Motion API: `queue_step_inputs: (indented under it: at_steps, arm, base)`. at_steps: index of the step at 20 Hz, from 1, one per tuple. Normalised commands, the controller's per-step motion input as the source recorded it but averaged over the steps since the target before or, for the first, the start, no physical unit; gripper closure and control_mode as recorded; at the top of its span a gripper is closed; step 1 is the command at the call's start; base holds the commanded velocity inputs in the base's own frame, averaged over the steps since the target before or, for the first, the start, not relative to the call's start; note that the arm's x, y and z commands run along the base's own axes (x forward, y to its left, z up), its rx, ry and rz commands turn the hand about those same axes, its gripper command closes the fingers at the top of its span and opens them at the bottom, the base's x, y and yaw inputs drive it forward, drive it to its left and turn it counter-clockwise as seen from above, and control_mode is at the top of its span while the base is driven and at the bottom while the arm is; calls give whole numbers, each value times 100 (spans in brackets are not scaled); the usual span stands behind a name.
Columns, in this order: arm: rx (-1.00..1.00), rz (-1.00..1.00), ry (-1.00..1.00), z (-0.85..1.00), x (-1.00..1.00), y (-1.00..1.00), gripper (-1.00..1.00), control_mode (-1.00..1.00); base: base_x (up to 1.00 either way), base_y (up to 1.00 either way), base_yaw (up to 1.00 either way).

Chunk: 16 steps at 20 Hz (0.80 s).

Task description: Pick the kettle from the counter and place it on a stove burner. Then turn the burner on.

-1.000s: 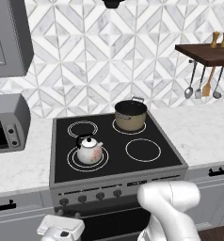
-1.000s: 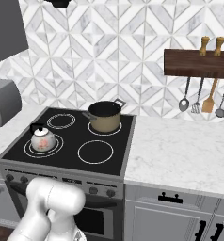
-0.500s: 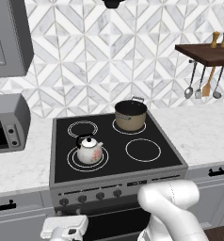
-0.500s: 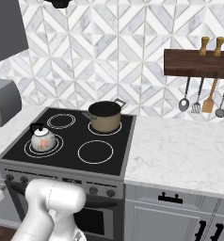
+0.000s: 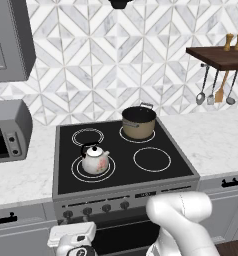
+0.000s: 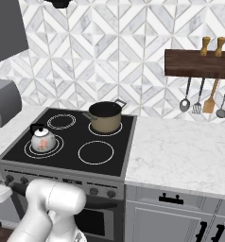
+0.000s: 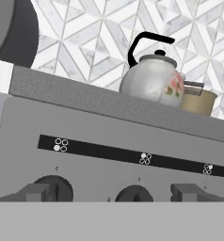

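Now the round floral kettle (image 5: 95, 159) sits on the double-ringed burner (image 5: 77, 170), fingers (image 7: 36, 192) apart.

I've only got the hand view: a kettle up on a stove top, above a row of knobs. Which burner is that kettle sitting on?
Observer: The kettle sits centred on the front left stove burner, the widest double ring.
Operator: Is that tan thing behind it cookware?
Observer: Yes, a tan pot stands at the back right of the stove, apart from the kettle.
Operator: Anything on the counter left of the stove?
Observer: A grey toaster oven stands on the counter there.
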Motion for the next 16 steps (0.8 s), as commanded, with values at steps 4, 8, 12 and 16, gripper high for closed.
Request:
queue_step_inputs:
  at_steps: [4, 8, 12, 16]
  arm:
    - [0, 0, 0, -3, 38, 6, -100, -100]
    - [0, 0, 0, -14, 34, 20, -100, -100]
    - [0, 0, 0, -31, 1, 27, -100, -100]
    - [0, 0, 0, -23, 0, 21, -100, -100]
  base:
    - [0, 0, 0]
    - [0, 0, 0]
    - [0, 0, 0]
    - [0, 0, 0]
